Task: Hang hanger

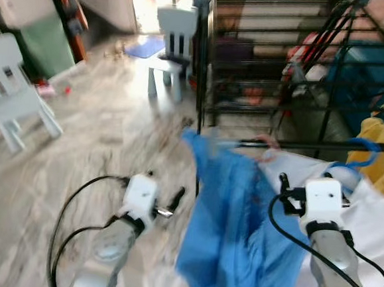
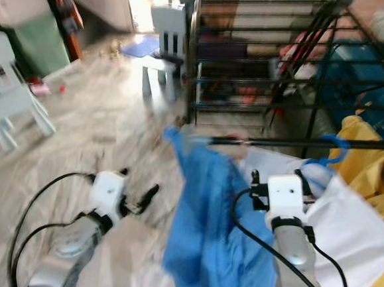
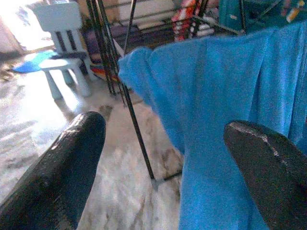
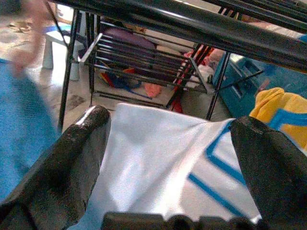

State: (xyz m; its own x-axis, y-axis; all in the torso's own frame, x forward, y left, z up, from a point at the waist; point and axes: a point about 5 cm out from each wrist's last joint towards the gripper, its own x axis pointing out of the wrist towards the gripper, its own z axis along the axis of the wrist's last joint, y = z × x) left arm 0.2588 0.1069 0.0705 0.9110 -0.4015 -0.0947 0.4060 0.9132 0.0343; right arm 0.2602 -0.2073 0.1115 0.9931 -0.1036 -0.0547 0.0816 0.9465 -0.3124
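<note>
Hanger (image 1: 362, 155), blue, hooks over the black rail (image 1: 311, 147) at two o'clock. Right gripper (image 4: 168, 158) spread wide, empty, over white cloth (image 4: 158, 163) just below the rail. Left gripper (image 3: 163, 158) spread, empty, facing blue garment (image 1: 232, 220) draped at center. White chair (image 1: 175, 46) at twelve.

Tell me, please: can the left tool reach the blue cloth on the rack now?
Probably yes. The left tool is open beside the blue cloth, and its wrist view shows nothing between them.
</note>
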